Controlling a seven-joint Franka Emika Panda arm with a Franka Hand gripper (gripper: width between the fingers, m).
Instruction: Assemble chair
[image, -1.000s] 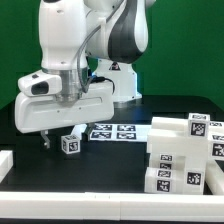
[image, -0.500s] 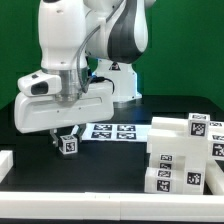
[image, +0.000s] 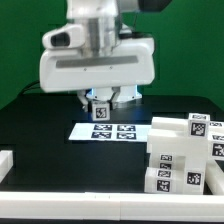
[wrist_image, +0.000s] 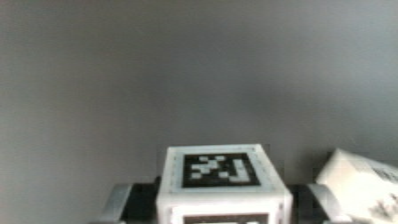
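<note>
The exterior view stands off the arm, looking level across the black table (image: 40, 140) at the robot. The wrist view looks close down along the gripper (wrist_image: 217, 200). Both share the tagged white block (image: 100, 109).

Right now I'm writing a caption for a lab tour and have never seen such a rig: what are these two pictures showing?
The big glossy white machine is a robot arm; at its end sits a two-finger gripper. The exterior view comes from a camera standing off the arm and looking across the black table. The wrist view comes from a camera on the arm's wrist, looking down past the fingers.

The gripper is shut on a small white chair piece bearing a black-and-white square tag, and holds it above the table; the same chair piece fills the lower part of the wrist view.

On the table lies the marker board, a flat white sheet with printed tags. On the exterior view's right sits a cluster of other white chair parts, also tagged.
</note>
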